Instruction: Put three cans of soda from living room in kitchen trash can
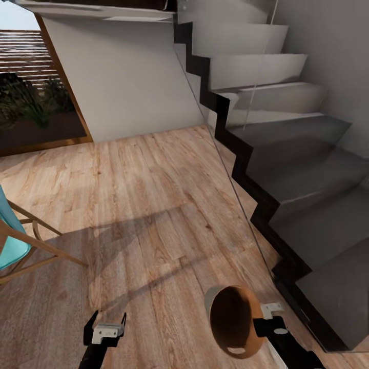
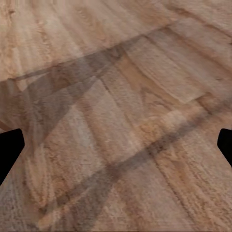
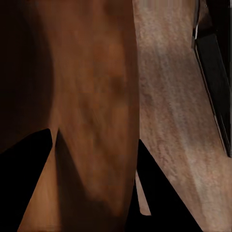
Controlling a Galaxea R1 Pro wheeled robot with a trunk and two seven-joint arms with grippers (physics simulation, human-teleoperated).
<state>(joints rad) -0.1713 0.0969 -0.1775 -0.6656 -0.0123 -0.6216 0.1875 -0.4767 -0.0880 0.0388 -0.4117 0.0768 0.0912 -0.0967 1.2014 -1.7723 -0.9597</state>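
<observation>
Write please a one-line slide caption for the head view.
Right gripper carries the trash can over the wood floor beside a dark staircase; left gripper empty.

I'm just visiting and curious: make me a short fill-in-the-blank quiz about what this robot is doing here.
1. The right claw carries the ____, copper-brown inside.
2. The left claw holds ____.
3. The floor is made of ____ planks.
4. Beside the robot on its right rises a dark ____.

Missing words: trash can; nothing; wood; staircase
</observation>
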